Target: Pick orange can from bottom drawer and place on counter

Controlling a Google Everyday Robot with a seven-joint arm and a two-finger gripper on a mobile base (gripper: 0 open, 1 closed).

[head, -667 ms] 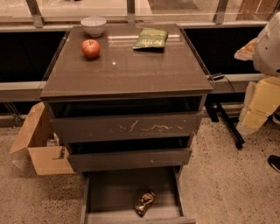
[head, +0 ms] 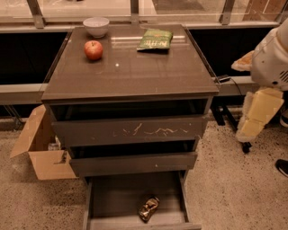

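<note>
Gold-orange crinkled metal can [head: 148,208] lies on the floor of the open dark grey-brown bottom drawer [head: 114,197]. Pale yellow gripper [head: 257,114] hangs well off to the right, and it is open and empty. Glossy grey-brown counter [head: 135,74] beyond carries three items: red apple [head: 93,50], white bowl [head: 96,26], green snack bag [head: 155,39].

- Looks like a robot test space in an office-type building.
- Speckled hard floor [head: 234,179]; glazed wall [head: 90,9] with metal mullions behind the counter [head: 135,72]'s far edge.
- Open cardboard box [head: 40,148] on the floor off its left edge; the gripper [head: 254,119] hangs off its right edge.
</note>
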